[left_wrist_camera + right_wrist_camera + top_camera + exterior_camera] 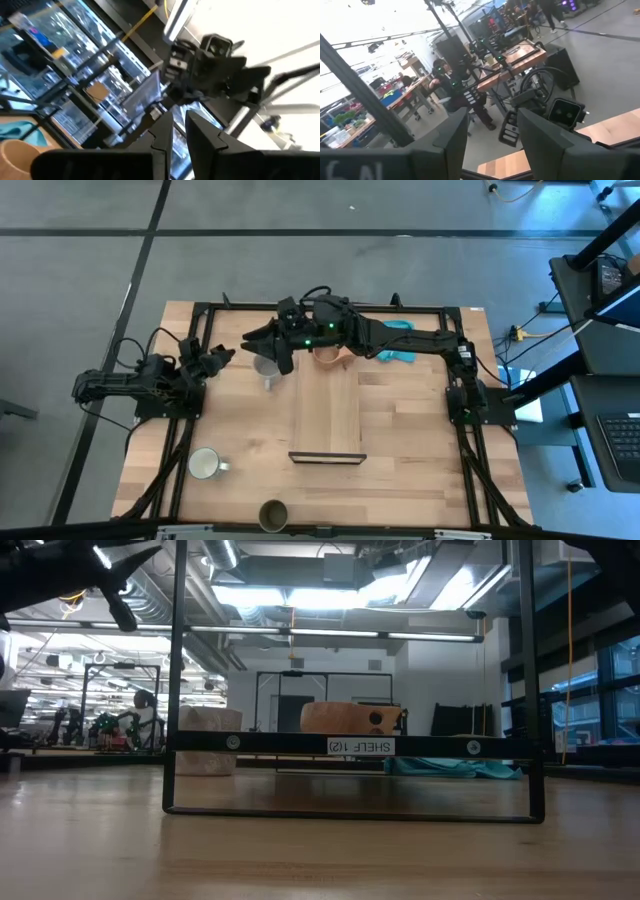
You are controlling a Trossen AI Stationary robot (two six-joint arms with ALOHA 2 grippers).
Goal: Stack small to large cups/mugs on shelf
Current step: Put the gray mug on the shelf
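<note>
Grey mug [267, 367] sits just below the right pincer [262, 341] (fingers apart).

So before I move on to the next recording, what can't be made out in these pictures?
- Grey mug, high view: the right gripper overhangs it, so contact cannot be told.
- Tan wooden cup, high view: mostly under the right arm; whether it sits on the shelf is unclear.
- Pale mug and olive cup: absent from the low view.
- Left gripper: its wrist view faces up, off the table.
</note>
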